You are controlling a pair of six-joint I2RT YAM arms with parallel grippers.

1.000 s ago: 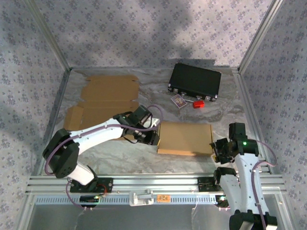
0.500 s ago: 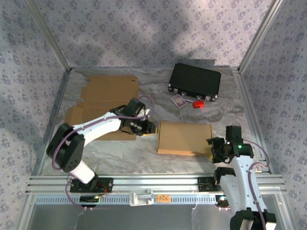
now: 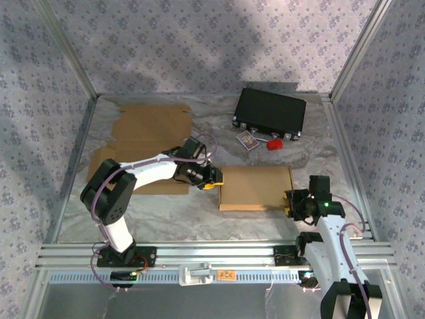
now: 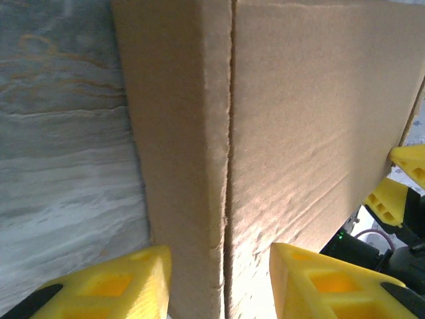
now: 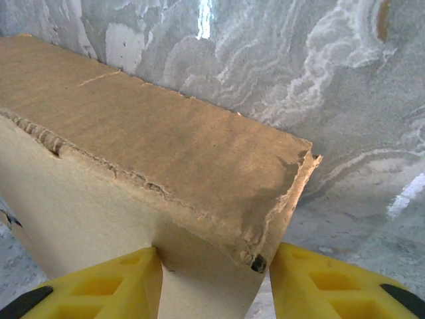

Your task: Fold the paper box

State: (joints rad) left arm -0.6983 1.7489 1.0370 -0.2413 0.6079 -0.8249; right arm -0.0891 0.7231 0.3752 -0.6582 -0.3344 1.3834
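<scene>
Top external view gives you the marbled grey table (image 3: 265, 143) first. The flat, unfolded cardboard sheet (image 3: 149, 129) lies at its far left. The paper box (image 3: 255, 187) is closed up into a flat tan slab and lies near the middle of the table, a little to the right. It sits between your two arms, with its long sides running left to right. Beyond it, near the back wall, the black case (image 3: 269, 113) lies tilted and well apart from the box. Your left gripper (image 3: 214, 179) is at the box's left end, reaching across the lower edge of the flat sheet. On the left wrist camera its yellow fingers (image 4: 126, 282) stand apart, one beside the box's side wall and one over the top face. The box's edge runs up between them, and you cannot tell whether either pad touches. Your right gripper (image 3: 290, 201) is at the box's right end, near the front corner. On the right wrist camera its fingers (image 5: 106, 286) are clamped on a ragged corner of the box, with cardboard filling the gap between them. Just in front of the case lie a small patterned card (image 3: 247, 140) and a smaller red piece (image 3: 273, 143), side by side but apart.
</scene>
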